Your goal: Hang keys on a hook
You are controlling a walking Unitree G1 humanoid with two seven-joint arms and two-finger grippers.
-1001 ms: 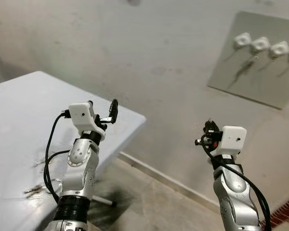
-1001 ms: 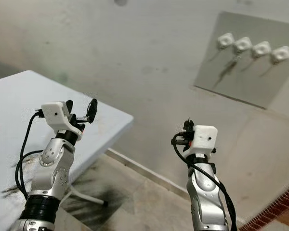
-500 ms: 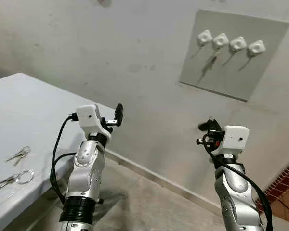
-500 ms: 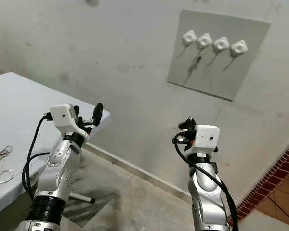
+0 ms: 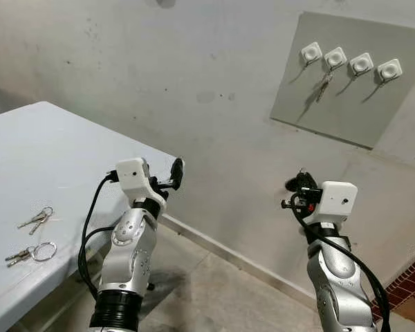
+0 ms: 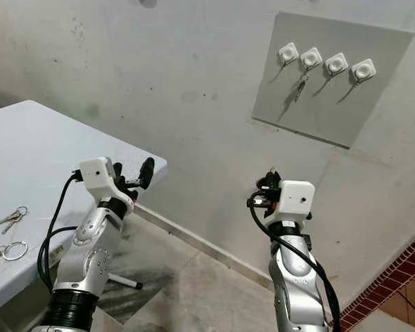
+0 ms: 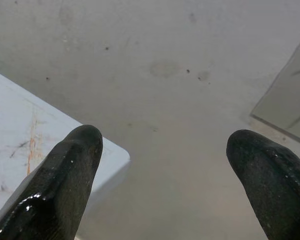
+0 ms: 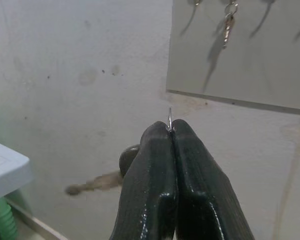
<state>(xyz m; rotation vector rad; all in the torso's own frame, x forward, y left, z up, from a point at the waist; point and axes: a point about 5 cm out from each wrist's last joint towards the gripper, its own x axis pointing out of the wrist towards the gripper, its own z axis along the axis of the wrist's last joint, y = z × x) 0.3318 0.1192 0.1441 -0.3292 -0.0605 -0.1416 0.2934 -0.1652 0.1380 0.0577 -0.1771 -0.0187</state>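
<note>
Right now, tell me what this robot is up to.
It is carrying keys toward a wall board of four hooks. The right end effector is pinched shut on a key ring and held up facing the board, not yet at it. One set of keys already hangs on the second hook from the left. The left end effector is open, holding nothing. Two more key sets lie on the white table.
</note>
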